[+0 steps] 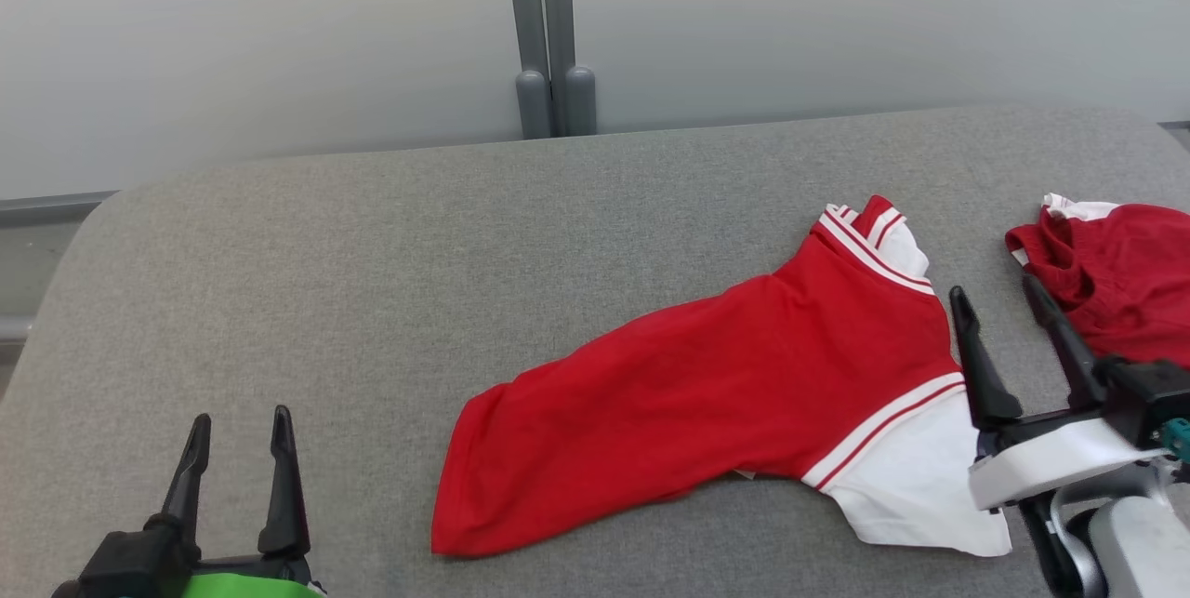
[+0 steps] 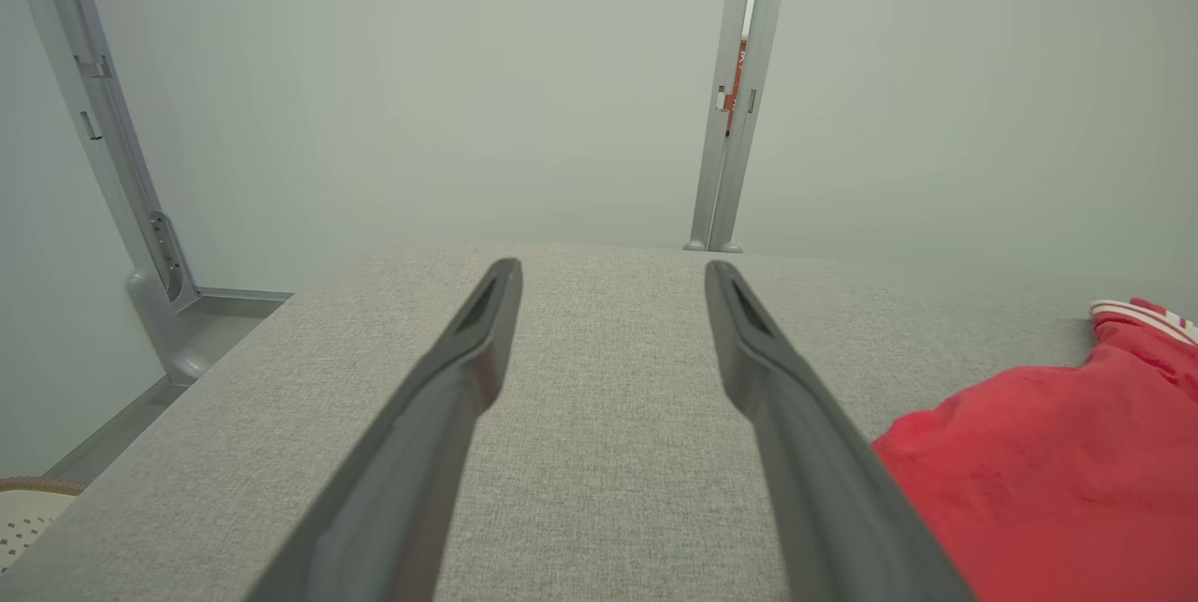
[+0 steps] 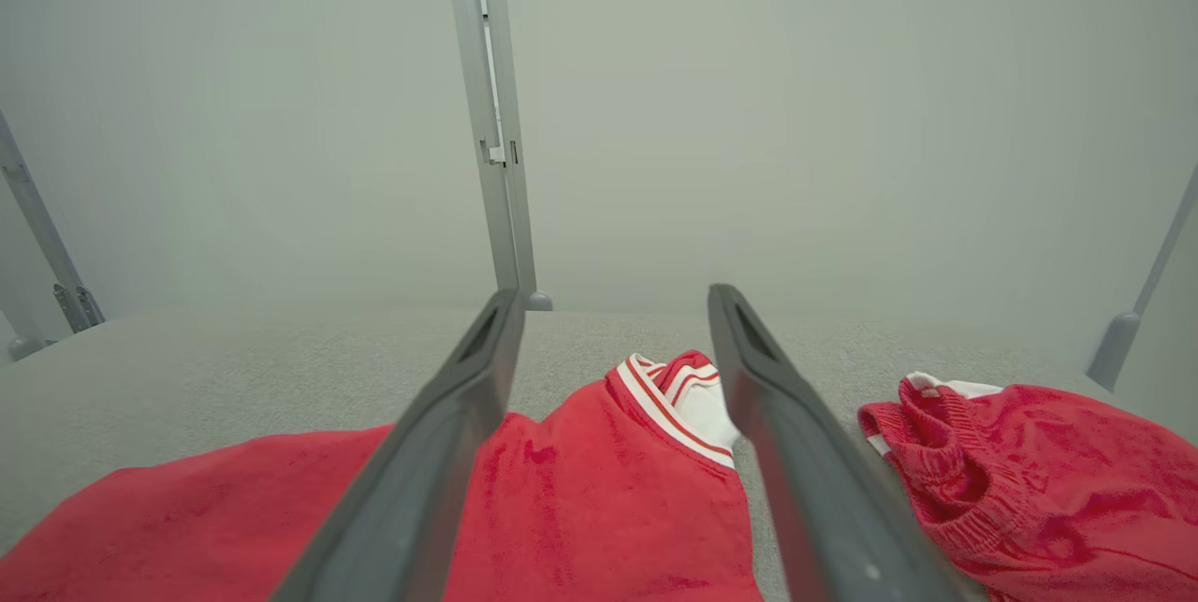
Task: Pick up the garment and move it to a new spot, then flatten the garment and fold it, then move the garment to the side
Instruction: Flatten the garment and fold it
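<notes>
Left side: the left gripper (image 1: 241, 421) is held low over the near left corner of the table (image 1: 372, 235). Its fingers are spread wide and nothing is gripped. Bare grey cloth lies under and ahead of it, and it is well apart from the task's garment.

Centre to right: the shirt (image 1: 707, 393), red with white trim, lies on the table, right of the middle. It is laid askew, with the hem toward the near left and the striped collar (image 1: 874, 231) toward the far right. One white sleeve (image 1: 920, 477) is spread at the near right. The body is bunched and doubled, not flat (the other sleeve cannot be made out).

Right side: the right gripper (image 1: 994, 289) is poised over the shirt's right edge, by the shoulder and white sleeve. Its fingers are parted and nothing is clasped. In the right wrist view the collar is framed between them. Whether the cloth is touched cannot be told.

Far right: a second red garment (image 1: 1116, 282) lies crumpled, near the shirt but apart from it.

Step judged: no fold is made and nothing is lifted, so the first pick-up is taken as the step in hand.

Next move: the right gripper is to be lowered and closed on the shoulder or sleeve. The bare left half of the table is suited as the new spot.
</notes>
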Robot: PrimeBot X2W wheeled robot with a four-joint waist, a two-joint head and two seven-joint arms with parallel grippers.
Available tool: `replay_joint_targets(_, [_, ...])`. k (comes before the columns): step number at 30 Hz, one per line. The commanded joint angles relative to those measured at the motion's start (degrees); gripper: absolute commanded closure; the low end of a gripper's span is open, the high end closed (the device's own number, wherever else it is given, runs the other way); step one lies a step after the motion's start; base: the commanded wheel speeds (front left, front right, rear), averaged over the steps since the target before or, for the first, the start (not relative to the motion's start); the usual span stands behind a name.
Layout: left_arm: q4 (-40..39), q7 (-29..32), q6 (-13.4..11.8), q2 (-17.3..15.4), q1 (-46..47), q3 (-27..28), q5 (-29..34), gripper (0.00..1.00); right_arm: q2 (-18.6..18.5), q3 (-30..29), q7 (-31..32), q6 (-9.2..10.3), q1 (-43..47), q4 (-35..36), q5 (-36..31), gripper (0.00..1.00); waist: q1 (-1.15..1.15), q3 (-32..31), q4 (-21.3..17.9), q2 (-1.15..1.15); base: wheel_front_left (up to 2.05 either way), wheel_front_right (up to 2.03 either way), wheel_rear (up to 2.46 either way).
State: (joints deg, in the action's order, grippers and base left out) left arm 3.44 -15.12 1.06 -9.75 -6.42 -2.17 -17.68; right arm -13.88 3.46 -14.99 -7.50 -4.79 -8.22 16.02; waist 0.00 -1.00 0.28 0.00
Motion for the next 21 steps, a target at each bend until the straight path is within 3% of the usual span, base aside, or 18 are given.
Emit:
replay_joint_targets(1, [-0.35, -0.01, 1.13, 0.28, 0.77, -0.5, -0.57, 0.0, -1.28, -1.9, -0.25, 0.0, 0.28, -0.21, -0.67, 0.0, 0.0, 0.12, -0.05, 0.0, 0.0, 0.0, 0.0])
replay_joint_targets(6, [0.22, 5.75, 3.32, -0.91, -0.75, -3.2, -2.43, 0.0, -5.38, -5.03, 2.29, 0.01, 1.37, -1.98, 0.57, 0.0, 0.0, 0.37, -0.35, 0.0, 0.0, 0.0, 0.0])
replay_joint_targets(12, [-2.5, 18.48, 4.89, -2.46, -2.63, -6.82, -6.39, 0.0, -9.91, -4.92, 13.17, 0.0, 4.2, -2.07, 6.92, 0.0, 0.0, 1.47, -1.25, 0.0, 0.0, 0.0, 0.0])
replay_joint_targets(17, [-5.45, 27.21, 5.34, -2.94, -3.65, -8.93, -10.24, 0.0, -9.02, -3.94, 26.12, -0.01, 6.19, -3.36, 14.46, 0.0, 0.0, 3.5, -1.76, 0.0, 0.0, 0.0, 0.0])
replay_joint_targets(21, [-5.21, 31.18, 4.64, -3.52, -2.95, -9.56, -11.11, 0.0, -7.63, -2.62, 31.87, 0.0, 6.39, -4.23, 18.41, 0.0, 0.0, 5.04, -1.95, 0.0, 0.0, 0.0, 0.0])
